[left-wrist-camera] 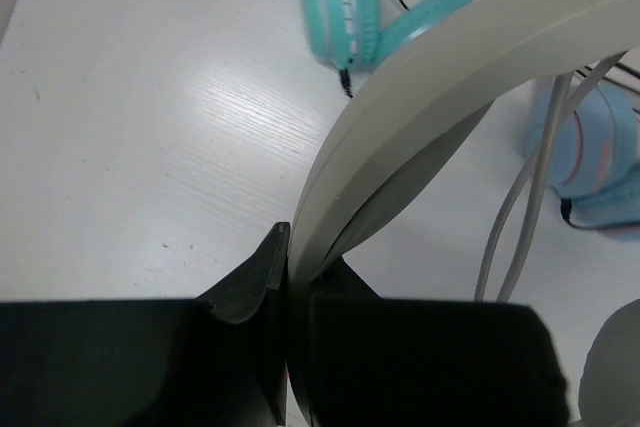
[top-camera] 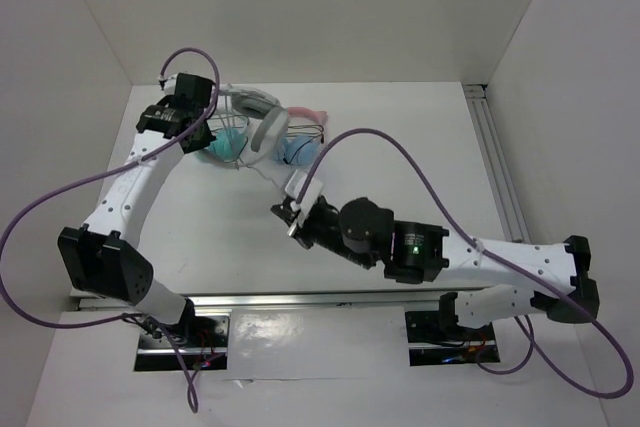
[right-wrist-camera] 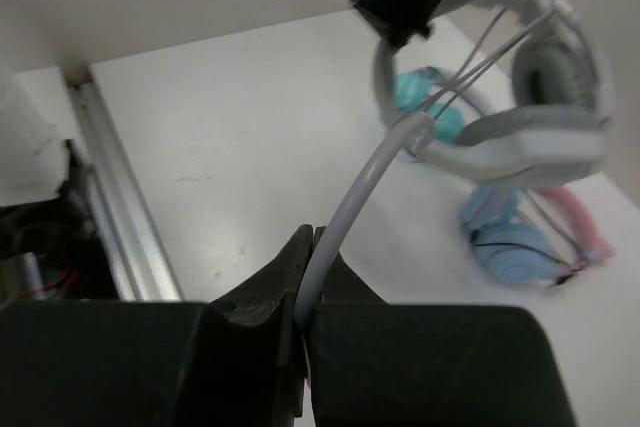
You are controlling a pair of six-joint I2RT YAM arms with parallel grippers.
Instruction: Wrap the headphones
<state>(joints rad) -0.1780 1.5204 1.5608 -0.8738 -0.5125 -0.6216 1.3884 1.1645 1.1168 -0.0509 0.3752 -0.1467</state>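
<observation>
Headphones (top-camera: 268, 132) up, cable (right-wrist-camera: 345, 207) pinched: watch for a slip
My left gripper (left-wrist-camera: 289, 267) is clamped on the headphones' band (left-wrist-camera: 420, 87), held above the teal pair (left-wrist-camera: 345, 7) and blue pair (left-wrist-camera: 590, 167) at the far left of the table (top-camera: 420, 157); my right gripper (right-wrist-camera: 305, 272) pinches the cable tight. Pulling harder could tug the band free or snag those 2 pairs. The left wall (top-camera: 60, 67) crowds that arm; open table lies nearer me.

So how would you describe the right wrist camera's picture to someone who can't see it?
The right hand pinches a thin grey cable that curves up to large grey headphones, held up by the left hand. Beneath them, a teal pair and a blue pair lie on the white table.
</observation>
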